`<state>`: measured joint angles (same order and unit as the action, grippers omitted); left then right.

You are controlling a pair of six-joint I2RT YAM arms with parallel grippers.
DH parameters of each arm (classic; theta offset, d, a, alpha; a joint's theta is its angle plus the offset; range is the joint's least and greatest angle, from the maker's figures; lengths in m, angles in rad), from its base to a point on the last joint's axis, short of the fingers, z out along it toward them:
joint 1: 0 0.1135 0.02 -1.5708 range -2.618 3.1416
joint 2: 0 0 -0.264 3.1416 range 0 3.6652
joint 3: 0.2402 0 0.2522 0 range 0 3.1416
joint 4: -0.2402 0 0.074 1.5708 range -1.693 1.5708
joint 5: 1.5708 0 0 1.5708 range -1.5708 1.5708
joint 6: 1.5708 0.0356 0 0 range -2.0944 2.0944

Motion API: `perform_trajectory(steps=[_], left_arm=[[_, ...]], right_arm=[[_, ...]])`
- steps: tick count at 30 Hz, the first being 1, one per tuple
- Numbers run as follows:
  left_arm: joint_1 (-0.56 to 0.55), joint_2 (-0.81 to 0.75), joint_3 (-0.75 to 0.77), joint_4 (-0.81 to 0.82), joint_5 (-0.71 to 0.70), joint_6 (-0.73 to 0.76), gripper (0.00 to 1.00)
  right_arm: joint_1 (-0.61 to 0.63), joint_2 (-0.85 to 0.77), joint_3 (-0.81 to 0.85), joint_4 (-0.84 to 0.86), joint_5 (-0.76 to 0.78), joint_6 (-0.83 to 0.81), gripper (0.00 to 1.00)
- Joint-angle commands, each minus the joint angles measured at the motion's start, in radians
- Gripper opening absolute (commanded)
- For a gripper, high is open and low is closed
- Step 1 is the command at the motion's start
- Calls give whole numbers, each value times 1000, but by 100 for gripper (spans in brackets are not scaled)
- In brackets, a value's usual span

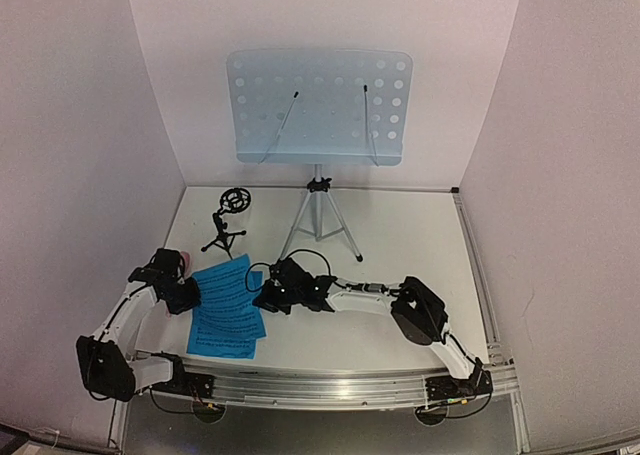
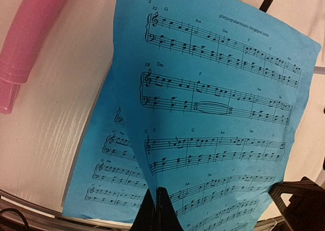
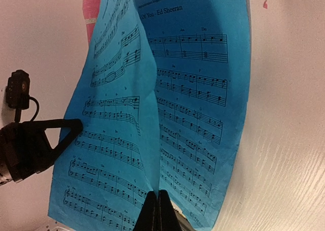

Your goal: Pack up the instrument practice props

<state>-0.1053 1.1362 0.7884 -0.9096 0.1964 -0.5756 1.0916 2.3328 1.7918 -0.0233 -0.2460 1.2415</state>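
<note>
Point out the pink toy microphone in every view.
Top external: pink toy microphone, small, far left, lower half.
Left wrist: it fills the upper left corner.
Right wrist: it is at the top edge, left of centre.
Shared landmark: the blue sheet-music pages beside it.

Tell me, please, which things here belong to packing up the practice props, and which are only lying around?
Belong to the job: upper blue page, lower blue page, pink toy microphone, small black mic stand, pale music stand.

Not part of it: white table, white walls.
</note>
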Motion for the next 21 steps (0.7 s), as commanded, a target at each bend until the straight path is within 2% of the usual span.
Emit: perform_trajectory(steps=[1, 8, 21], left_arm=[[11, -1, 4, 89, -54, 60, 0], [30, 83, 29, 113, -29, 111, 0], [30, 139, 3, 151, -69, 121, 0]], right_arm=[[29, 38, 55, -12, 47, 5, 0], [68, 24, 25, -13, 175, 28, 0], [55, 65, 28, -5, 167, 29, 0]])
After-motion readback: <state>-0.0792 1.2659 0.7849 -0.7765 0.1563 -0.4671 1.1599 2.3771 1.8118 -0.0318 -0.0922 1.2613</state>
